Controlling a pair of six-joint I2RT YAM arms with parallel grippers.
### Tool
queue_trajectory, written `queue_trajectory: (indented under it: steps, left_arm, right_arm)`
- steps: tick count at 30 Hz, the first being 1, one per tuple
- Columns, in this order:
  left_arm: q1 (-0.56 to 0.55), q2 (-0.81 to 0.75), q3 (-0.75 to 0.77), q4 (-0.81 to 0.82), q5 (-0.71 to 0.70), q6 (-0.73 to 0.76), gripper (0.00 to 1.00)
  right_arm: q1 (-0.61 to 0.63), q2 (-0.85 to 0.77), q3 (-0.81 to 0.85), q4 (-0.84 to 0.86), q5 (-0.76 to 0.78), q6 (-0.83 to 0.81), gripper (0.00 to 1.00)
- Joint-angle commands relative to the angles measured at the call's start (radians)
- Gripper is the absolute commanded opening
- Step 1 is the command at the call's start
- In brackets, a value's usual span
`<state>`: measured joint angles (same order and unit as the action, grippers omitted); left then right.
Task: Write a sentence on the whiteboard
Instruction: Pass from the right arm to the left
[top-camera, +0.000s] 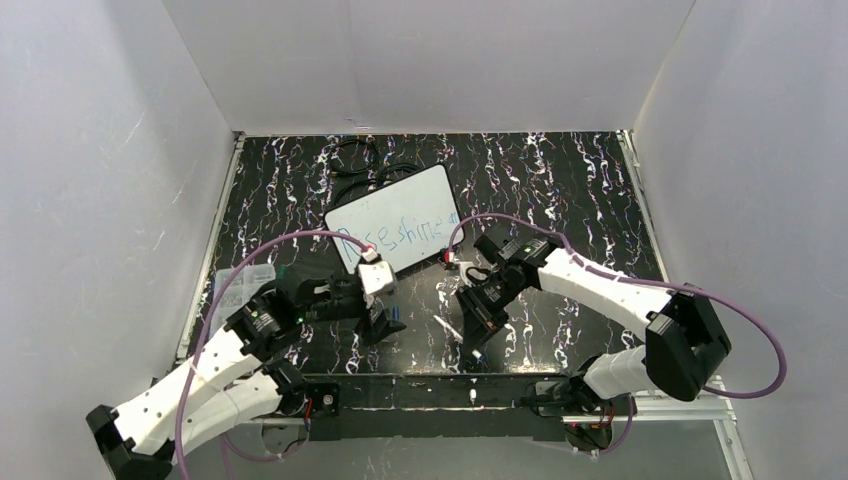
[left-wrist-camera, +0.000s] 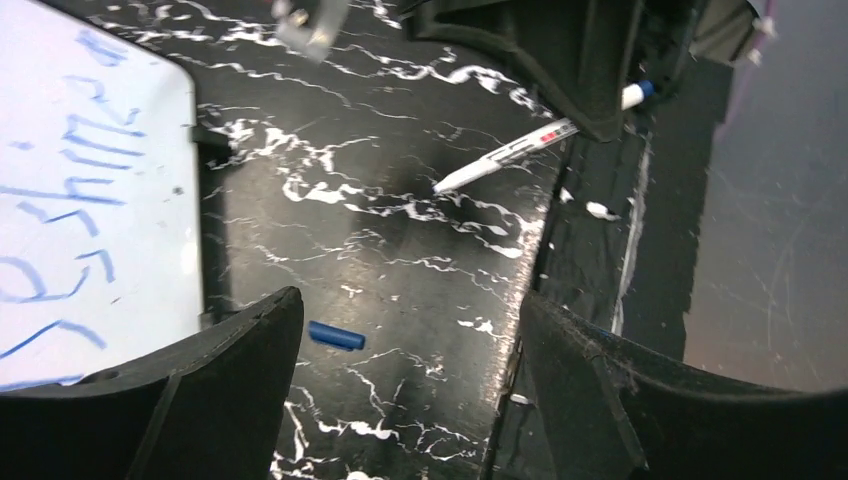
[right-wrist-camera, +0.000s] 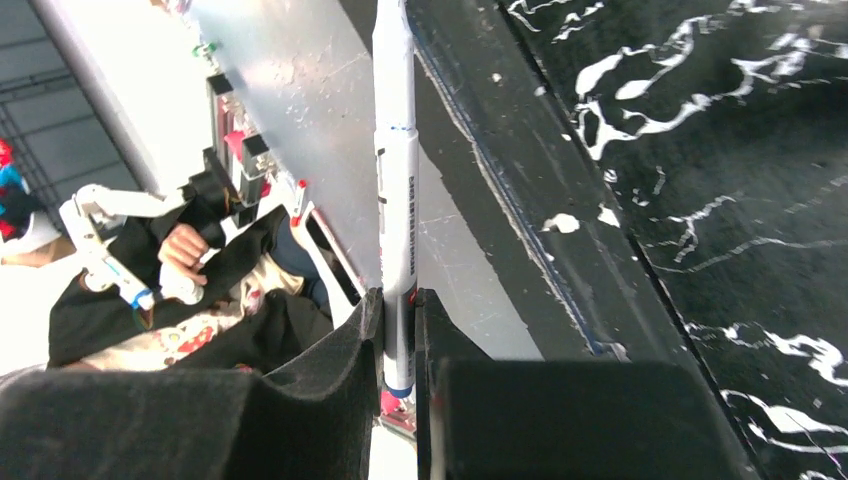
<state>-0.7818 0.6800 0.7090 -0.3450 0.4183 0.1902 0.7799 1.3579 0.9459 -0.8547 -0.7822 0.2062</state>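
Note:
The whiteboard (top-camera: 420, 195) lies flat at the middle of the black marbled table, with the sentence (top-camera: 398, 233) in blue lettering along its near edge. In the left wrist view the board (left-wrist-camera: 140, 290) fills the left side, with the sentence (left-wrist-camera: 80, 190) on it. My right gripper (top-camera: 480, 330) is shut on a white marker (top-camera: 449, 329), near the board's right corner and off it. The marker (right-wrist-camera: 397, 190) stands between its fingers (right-wrist-camera: 340, 350); its bare tip shows in the left wrist view (left-wrist-camera: 500, 157). My left gripper (left-wrist-camera: 410, 300) is open and empty over the table; a blue cap (left-wrist-camera: 336, 336) lies by its left finger.
Black cables (top-camera: 362, 165) lie behind the board. A clear plastic container (top-camera: 238, 285) sits at the table's left edge. White walls close in the left, back and right. The table's front edge (left-wrist-camera: 545, 240) runs just on the near side of the left gripper.

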Motion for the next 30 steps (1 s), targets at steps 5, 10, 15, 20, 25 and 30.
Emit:
queue_trajectory:
  steps: [5,10,15,20,25,30]
  left_arm:
    - [-0.176,0.148,0.016,0.016,0.012,0.062,0.79]
    - [-0.270,0.213,0.030,0.015,-0.010,0.088,0.79]
    - [-0.368,0.219,0.017,0.019,-0.116,0.120,0.76]
    - [-0.408,0.238,0.014,0.041,-0.103,0.104,0.72]
    - [-0.460,0.279,0.026,0.030,-0.113,0.103,0.51]
    - [-0.498,0.274,0.029,0.011,-0.185,0.081,0.23]
  right_arm:
    - [0.088,0.074,0.022,0.065,-0.109,0.032,0.01]
    - [0.130,0.103,0.045,0.058,-0.120,0.025,0.01]
    - [0.161,0.114,0.069,0.047,-0.129,0.016,0.01]
    - [0.176,0.122,0.083,0.046,-0.144,0.011,0.01]
    - [0.180,0.118,0.103,0.040,-0.170,0.007,0.01]
    - [0.179,0.085,0.122,0.044,-0.157,0.029,0.01]
